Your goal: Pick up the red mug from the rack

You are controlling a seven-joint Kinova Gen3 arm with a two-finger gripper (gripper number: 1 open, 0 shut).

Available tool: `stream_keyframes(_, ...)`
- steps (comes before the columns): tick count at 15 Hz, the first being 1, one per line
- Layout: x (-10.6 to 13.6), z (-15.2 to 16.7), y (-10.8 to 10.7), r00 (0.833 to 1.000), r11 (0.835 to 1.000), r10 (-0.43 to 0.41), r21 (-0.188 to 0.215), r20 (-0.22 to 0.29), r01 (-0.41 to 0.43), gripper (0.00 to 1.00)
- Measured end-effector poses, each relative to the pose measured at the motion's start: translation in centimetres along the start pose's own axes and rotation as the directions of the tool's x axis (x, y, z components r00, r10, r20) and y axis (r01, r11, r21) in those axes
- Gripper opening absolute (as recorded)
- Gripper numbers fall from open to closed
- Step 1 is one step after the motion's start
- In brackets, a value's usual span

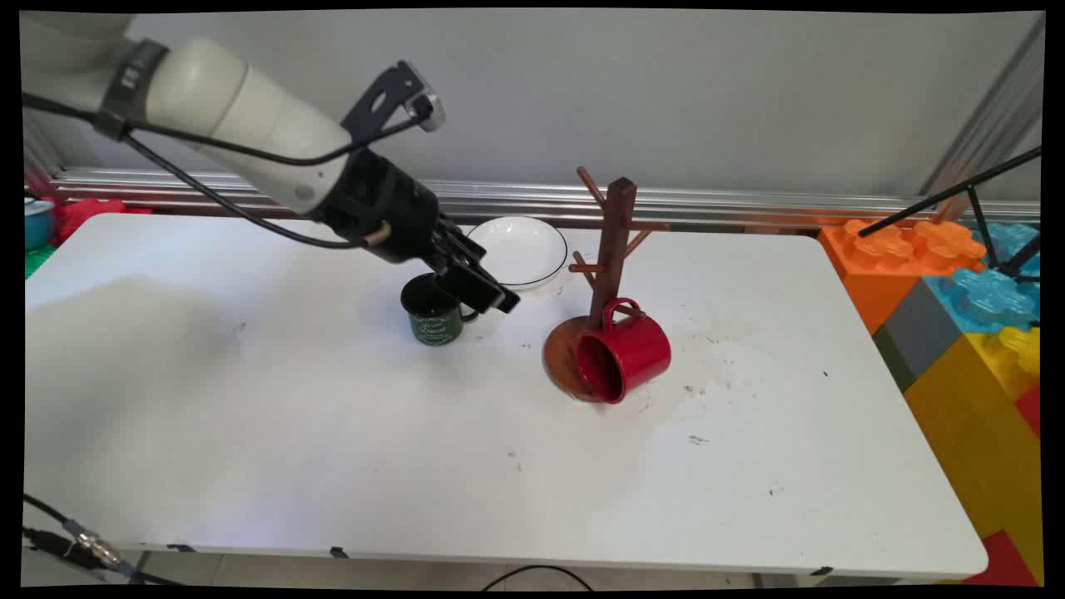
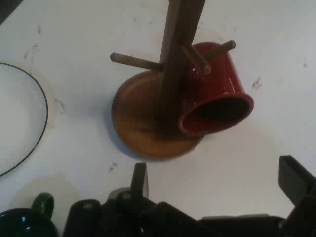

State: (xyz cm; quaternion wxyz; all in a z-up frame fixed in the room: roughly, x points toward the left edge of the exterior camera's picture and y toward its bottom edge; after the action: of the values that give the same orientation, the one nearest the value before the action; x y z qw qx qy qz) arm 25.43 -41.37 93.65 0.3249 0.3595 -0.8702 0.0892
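A dark green mug [image 1: 434,317] stands upright on the tabletop [image 1: 250,399], just beside the open hand [image 1: 487,291]. Right of it, a red mug [image 1: 626,353] hangs tilted from a wooden mug tree [image 1: 611,249].

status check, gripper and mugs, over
Gripper open, empty, beside green mug. Red mug hangs on rack. Bowl behind.

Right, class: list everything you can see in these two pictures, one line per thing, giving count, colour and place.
green mug: one, dark green, upright on the table, just left of the pincer
red mug: one, red, hanging on the rack's lowest peg, mouth tilted toward the camera
mug rack: one, brown wood, centre of the table
bowl: one, white with dark rim, behind the green mug
table: one, white
building blocks: several, orange, blue, yellow, at the right
pincer: one, black, open, beside the green mug
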Motion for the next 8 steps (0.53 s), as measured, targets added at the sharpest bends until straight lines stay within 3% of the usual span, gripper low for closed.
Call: stream_keyframes(8,-2.1,3.8,3.1,0.992,0.993,-0.117,0.001,-0.05,0.117,1.0)
